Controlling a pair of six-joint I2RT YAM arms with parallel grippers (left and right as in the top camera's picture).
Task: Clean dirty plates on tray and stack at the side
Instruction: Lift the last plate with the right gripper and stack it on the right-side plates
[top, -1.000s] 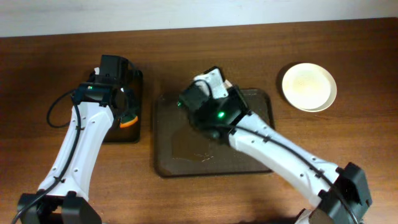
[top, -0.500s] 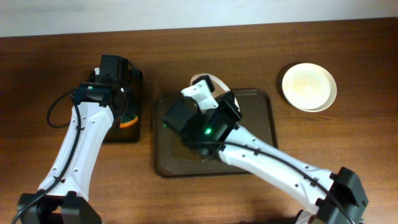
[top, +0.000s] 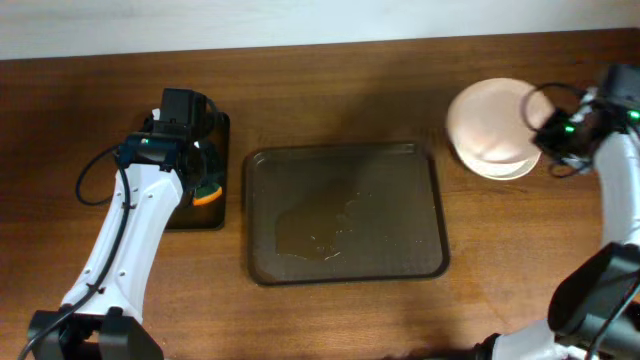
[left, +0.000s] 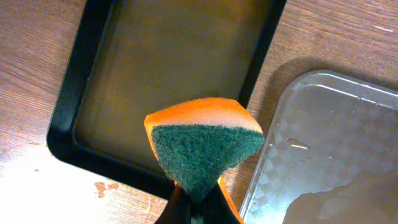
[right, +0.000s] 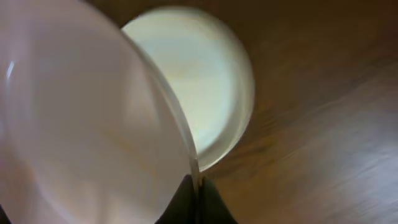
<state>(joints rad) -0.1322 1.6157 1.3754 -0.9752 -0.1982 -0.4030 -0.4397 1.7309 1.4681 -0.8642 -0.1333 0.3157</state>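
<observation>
Wooden table (top: 330, 90): half a second ago the right gripper (top: 548, 125) was above the tray (top: 340, 151); now it is by the right edge, jaws clamped on the rim of a pink plate (top: 488, 118), tilted over the cream plate (top: 505, 168) near the far right corner. The tray's long axis runs left to right, a wet patch on it. By the left edge the left gripper (left: 198, 208) pinches a sponge (left: 205, 143) over the black tray (left: 155, 62)
</observation>
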